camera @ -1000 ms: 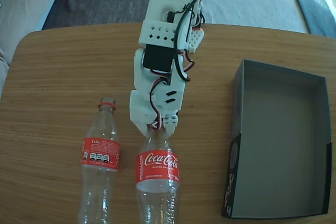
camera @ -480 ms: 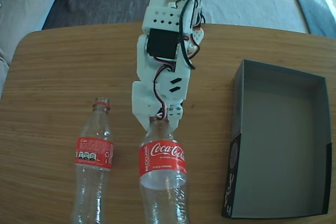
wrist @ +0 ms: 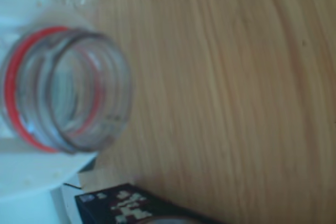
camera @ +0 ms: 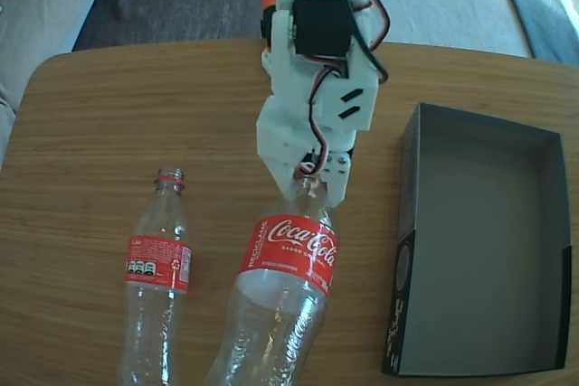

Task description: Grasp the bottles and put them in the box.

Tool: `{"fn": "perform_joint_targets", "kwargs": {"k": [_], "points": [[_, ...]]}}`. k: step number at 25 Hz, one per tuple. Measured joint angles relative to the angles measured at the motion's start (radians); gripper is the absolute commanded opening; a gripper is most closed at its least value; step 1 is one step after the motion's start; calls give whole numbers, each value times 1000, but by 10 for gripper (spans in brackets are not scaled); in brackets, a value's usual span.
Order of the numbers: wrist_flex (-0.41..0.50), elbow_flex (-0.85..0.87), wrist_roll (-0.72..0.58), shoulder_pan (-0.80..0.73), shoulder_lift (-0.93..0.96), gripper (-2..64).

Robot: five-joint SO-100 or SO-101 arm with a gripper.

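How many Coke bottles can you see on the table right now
2. One bottle lies on the table at left in the fixed view; the other bottle is held by its neck in the gripper, left of the box.

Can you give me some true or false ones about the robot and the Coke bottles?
1. The gripper is holding a bottle by its neck. True.
2. The box already has a bottle in it. False: nothing lies inside it.
3. The other bottle lies on the table, not held. True.
4. The held bottle has a red cap on. False: the wrist view shows its open mouth.
5. The box sits left of both bottles in the fixed view. False: it is on the right.
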Motion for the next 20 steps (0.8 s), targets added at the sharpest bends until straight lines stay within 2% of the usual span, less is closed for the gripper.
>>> {"fn": "perform_joint_targets", "kwargs": {"k": [6,10,16,20], "points": [[169,-146,149,-120,12,0],[272,-253,261,-275,12,0],[344,-313,396,-471,12,-2],[339,-314,505,-629,12,-2]]}}
